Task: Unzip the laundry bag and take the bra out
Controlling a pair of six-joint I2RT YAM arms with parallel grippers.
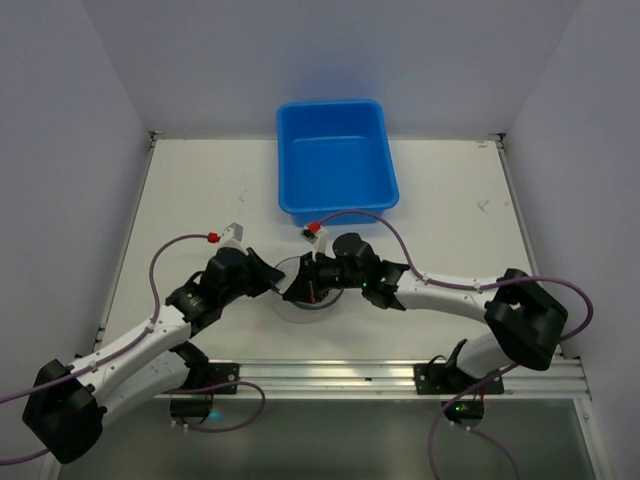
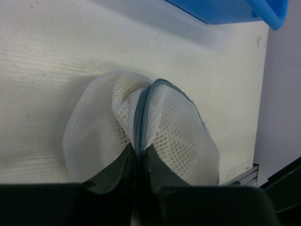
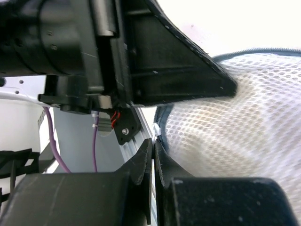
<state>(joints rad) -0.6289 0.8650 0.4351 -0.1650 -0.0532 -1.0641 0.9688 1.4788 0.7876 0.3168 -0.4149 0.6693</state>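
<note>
The laundry bag (image 1: 303,296), white mesh with a grey zip line (image 2: 141,117), lies on the table between both arms. My left gripper (image 2: 139,151) is shut on the bag, pinching the mesh seam right at the zip. From the other side my right gripper (image 3: 154,142) is shut with a small white zip pull (image 3: 157,130) at its tips, beside the bag's mesh (image 3: 235,122). In the top view the left gripper (image 1: 277,283) and right gripper (image 1: 316,284) meet over the bag. The bra is hidden; only a faint yellowish tint shows through the mesh (image 2: 188,141).
A blue plastic tub (image 1: 335,160) stands behind the bag, its corner in the left wrist view (image 2: 263,12). The aluminium rail (image 1: 330,375) runs along the table's near edge. White walls close in the left, right and far sides.
</note>
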